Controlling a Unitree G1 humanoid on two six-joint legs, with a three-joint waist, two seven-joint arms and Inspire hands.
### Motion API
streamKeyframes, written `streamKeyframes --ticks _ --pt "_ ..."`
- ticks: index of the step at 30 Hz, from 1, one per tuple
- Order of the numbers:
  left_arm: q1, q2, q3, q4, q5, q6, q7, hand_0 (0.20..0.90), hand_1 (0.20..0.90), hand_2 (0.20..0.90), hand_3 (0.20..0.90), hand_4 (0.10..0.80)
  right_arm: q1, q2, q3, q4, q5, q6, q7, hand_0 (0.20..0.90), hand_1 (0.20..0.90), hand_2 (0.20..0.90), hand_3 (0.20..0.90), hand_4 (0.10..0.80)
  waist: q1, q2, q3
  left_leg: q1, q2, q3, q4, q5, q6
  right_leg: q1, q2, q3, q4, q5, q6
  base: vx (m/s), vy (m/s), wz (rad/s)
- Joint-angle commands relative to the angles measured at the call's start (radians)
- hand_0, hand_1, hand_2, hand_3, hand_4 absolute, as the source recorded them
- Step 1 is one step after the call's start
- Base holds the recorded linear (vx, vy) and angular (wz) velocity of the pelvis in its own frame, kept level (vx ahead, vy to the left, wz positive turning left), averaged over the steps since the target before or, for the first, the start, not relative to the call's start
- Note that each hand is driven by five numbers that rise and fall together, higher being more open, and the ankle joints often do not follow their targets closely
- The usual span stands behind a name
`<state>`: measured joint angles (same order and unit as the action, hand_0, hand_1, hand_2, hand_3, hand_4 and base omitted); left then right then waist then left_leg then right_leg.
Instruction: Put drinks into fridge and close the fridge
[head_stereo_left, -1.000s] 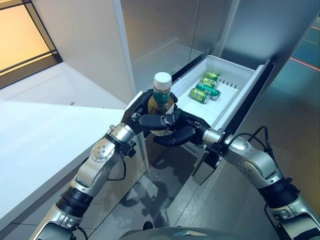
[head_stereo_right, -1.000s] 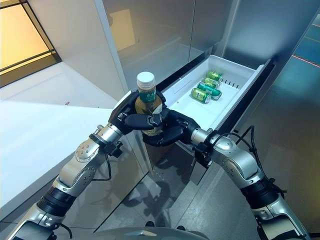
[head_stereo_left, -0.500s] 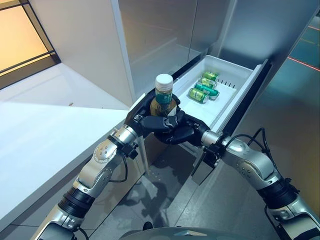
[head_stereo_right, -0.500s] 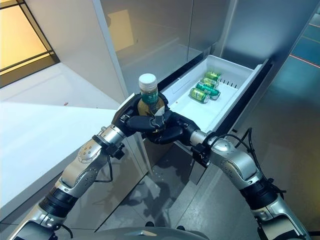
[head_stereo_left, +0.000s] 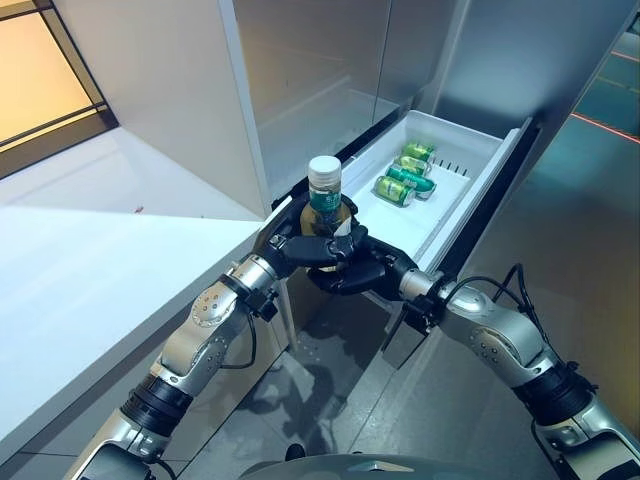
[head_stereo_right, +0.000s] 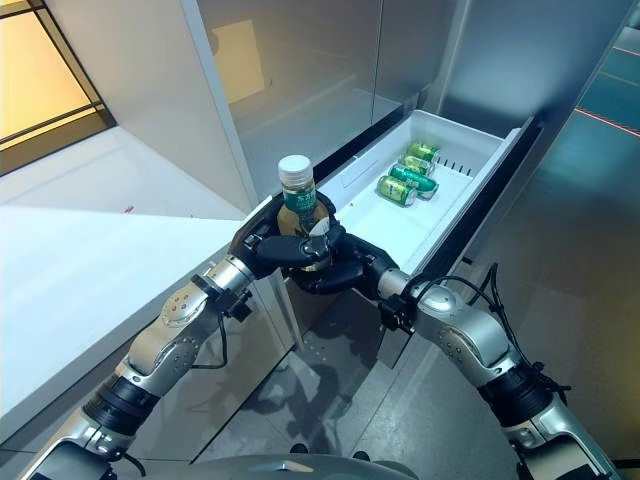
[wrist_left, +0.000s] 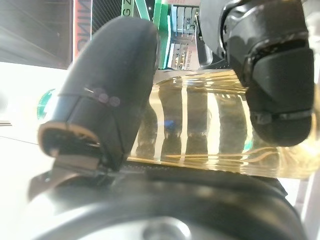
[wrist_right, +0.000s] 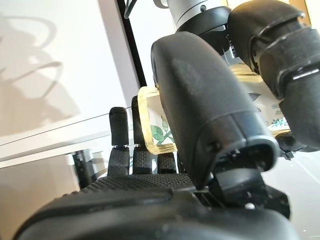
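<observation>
Both dark hands clamped round one upright bottle at the near corner of the open fridge drawer.

The left hand (head_stereo_left: 288, 247) has its fingers and thumb curled round the clear, amber-filled plastic bottle with a green label and white cap (head_stereo_left: 325, 200); the left wrist view shows the thumb (wrist_left: 107, 95) pressed against its ribbed side. The right hand (head_stereo_left: 362, 270) wraps the same bottle from the other side and below, its fingers (wrist_right: 120, 135) curled beyond the bottle's base. The bottle stands upright, just above the near left corner of the white pulled-out fridge drawer (head_stereo_left: 478, 160). Farther back in the drawer, four green drink cans (head_stereo_left: 404, 172) lie on their sides, close together. The tall grey steel fridge front (head_stereo_left: 310, 70) rises behind.
</observation>
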<state>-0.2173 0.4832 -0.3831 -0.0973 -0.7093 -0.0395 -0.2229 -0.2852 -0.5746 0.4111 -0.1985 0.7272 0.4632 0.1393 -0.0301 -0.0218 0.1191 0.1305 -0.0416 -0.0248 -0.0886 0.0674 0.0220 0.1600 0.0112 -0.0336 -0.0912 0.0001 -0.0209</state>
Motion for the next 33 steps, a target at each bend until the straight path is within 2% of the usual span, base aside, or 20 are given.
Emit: streamKeyframes --ticks 1,5,6,7,8,9,11,12,14,15,16,19,33 --pt "-0.121 -0.173 -0.224 -0.103 -0.127 -0.062 -0.187 0.300 0.300 0.300 0.200 0.100 -0.155 0.157 -0.038 -0.107 0.102 -0.127 -0.025 0.300 0.300 0.300 0.200 0.100 -0.002 -0.028 -0.096 -0.007 0.024 0.060 0.001 -0.074 0.002 -0.045 -0.039 -0.006 0.004 0.047 0.080 0.000 0.000 0.00" --pt "-0.114 -0.171 -0.263 -0.082 -0.123 -0.045 -0.183 0.300 0.300 0.300 0.200 0.100 -0.165 0.156 -0.032 -0.098 0.103 -0.140 -0.048 0.300 0.300 0.300 0.200 0.100 -0.003 -0.028 -0.094 -0.006 0.022 0.058 0.001 -0.077 0.004 -0.046 -0.039 -0.006 0.004 0.047 0.082 0.000 0.000 0.00" --pt "-0.106 -0.171 -0.270 -0.078 -0.117 -0.046 -0.177 0.328 0.328 0.328 0.233 0.133 -0.165 0.157 -0.033 -0.096 0.098 -0.146 -0.053 0.300 0.300 0.300 0.200 0.100 -0.002 -0.028 -0.093 -0.006 0.022 0.058 0.001 -0.078 0.005 -0.046 -0.039 -0.006 0.004 0.046 0.082 0.000 0.000 0.00" --pt "-0.103 -0.170 -0.274 -0.076 -0.119 -0.045 -0.173 0.328 0.328 0.328 0.233 0.133 -0.166 0.156 -0.034 -0.095 0.097 -0.149 -0.056 0.300 0.300 0.300 0.200 0.100 -0.002 -0.028 -0.092 -0.005 0.021 0.058 0.001 -0.078 0.005 -0.046 -0.040 -0.006 0.004 0.046 0.082 0.000 0.000 0.00" --pt "-0.097 -0.168 -0.280 -0.072 -0.114 -0.053 -0.166 0.446 0.446 0.446 0.370 0.270 -0.170 0.154 -0.034 -0.093 0.094 -0.152 -0.065 0.300 0.300 0.300 0.200 0.100 -0.001 -0.028 -0.092 -0.006 0.021 0.058 0.001 -0.077 0.005 -0.046 -0.040 -0.006 0.004 0.046 0.082 0.000 0.000 0.00" --pt "-0.095 -0.167 -0.282 -0.067 -0.109 -0.058 -0.163 0.462 0.462 0.462 0.389 0.289 -0.172 0.153 -0.034 -0.090 0.084 -0.157 -0.071 0.300 0.300 0.300 0.200 0.100 0.000 -0.028 -0.091 -0.007 0.021 0.058 0.001 -0.077 0.005 -0.046 -0.040 -0.005 0.004 0.046 0.082 0.000 0.000 0.00" --pt "-0.094 -0.165 -0.283 -0.063 -0.097 -0.066 -0.155 0.446 0.446 0.446 0.370 0.270 -0.176 0.153 -0.035 -0.085 0.064 -0.166 -0.075 0.300 0.300 0.300 0.200 0.100 0.000 -0.027 -0.090 -0.007 0.020 0.057 0.001 -0.077 0.006 -0.047 -0.039 -0.005 0.004 0.046 0.082 0.000 0.000 0.00" --pt "-0.096 -0.164 -0.284 -0.063 -0.079 -0.070 -0.149 0.465 0.465 0.465 0.392 0.292 -0.180 0.155 -0.035 -0.084 0.057 -0.165 -0.083 0.300 0.300 0.300 0.200 0.100 0.001 -0.027 -0.089 -0.006 0.020 0.057 0.001 -0.077 0.006 -0.047 -0.039 -0.005 0.004 0.047 0.082 0.000 0.000 0.00" --pt "-0.097 -0.159 -0.283 -0.065 -0.033 -0.079 -0.138 0.545 0.545 0.545 0.485 0.385 -0.187 0.157 -0.039 -0.080 0.052 -0.163 -0.094 0.300 0.300 0.300 0.200 0.100 0.004 -0.028 -0.088 -0.006 0.020 0.056 0.001 -0.077 0.006 -0.046 -0.039 -0.007 0.004 0.047 0.081 0.000 0.000 0.00" --pt "-0.098 -0.158 -0.283 -0.065 -0.028 -0.080 -0.137 0.808 0.808 0.808 0.793 0.693 -0.187 0.157 -0.040 -0.080 0.051 -0.164 -0.095 0.300 0.300 0.300 0.200 0.100 0.004 -0.028 -0.088 -0.006 0.020 0.056 0.001 -0.077 0.006 -0.046 -0.039 -0.007 0.004 0.046 0.081 0.000 0.000 0.00" --pt "-0.101 -0.149 -0.282 -0.067 -0.015 -0.088 -0.124 0.900 0.900 0.900 0.900 0.800 -0.190 0.154 -0.045 -0.075 0.044 -0.170 -0.099 0.300 0.300 0.300 0.200 0.100 0.005 -0.028 -0.088 -0.006 0.019 0.053 0.001 -0.076 0.005 -0.046 -0.038 -0.007 0.004 0.047 0.081 0.000 0.000 0.00" --pt "-0.105 -0.147 -0.271 -0.070 -0.028 -0.089 -0.099 0.900 0.900 0.900 0.900 0.800 -0.195 0.153 -0.050 -0.070 0.032 -0.180 -0.112 0.300 0.300 0.300 0.200 0.100 0.006 -0.027 -0.089 -0.006 0.019 0.052 0.001 -0.077 0.006 -0.045 -0.038 -0.006 0.004 0.046 0.081 0.000 0.000 0.00" --pt "-0.117 -0.119 -0.104 -0.132 0.032 -0.212 0.063 0.900 0.900 0.900 0.900 0.800 -0.206 0.139 -0.123 -0.042 -0.032 -0.210 -0.155 0.300 0.300 0.300 0.200 0.100 0.028 -0.028 -0.090 -0.004 0.017 0.035 0.001 -0.068 0.002 -0.041 -0.040 -0.025 0.006 0.049 0.069 0.000 0.000 0.00"
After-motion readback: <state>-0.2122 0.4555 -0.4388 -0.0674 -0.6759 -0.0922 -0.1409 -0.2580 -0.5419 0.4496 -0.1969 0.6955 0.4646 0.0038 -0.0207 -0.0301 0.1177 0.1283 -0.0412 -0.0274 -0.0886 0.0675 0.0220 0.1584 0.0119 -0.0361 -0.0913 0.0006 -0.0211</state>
